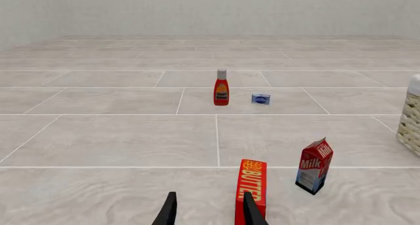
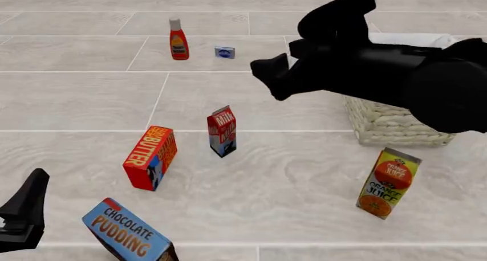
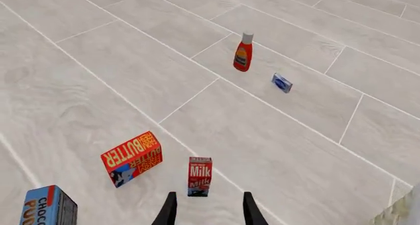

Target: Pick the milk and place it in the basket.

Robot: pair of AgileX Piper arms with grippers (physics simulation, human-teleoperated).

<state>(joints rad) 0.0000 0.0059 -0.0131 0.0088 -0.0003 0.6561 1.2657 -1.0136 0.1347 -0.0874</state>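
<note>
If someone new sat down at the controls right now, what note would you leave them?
Left gripper: open, empty, low near the butter box.
Right gripper: open, empty, up in the air and pointed at the milk.
Milk: upright on the floor, untouched, between the butter box and the basket.
Done: nothing yet.
Left: lower the right gripper onto the milk, grasp it, carry it into the basket.

R wrist cam: gripper (image 3: 206, 210) fingers apart, nothing between them. Milk (image 3: 199, 176) upright on the tile just beyond the tips, not touching. Butter box (image 3: 132, 158) near the milk, tilted. Pudding box (image 3: 47, 207) at frame edge, partly cut off. Ketchup bottle (image 3: 243, 52) upright and small blue pack (image 3: 282, 82) well beyond. Basket (image 3: 396, 214) corner barely in view.
</note>
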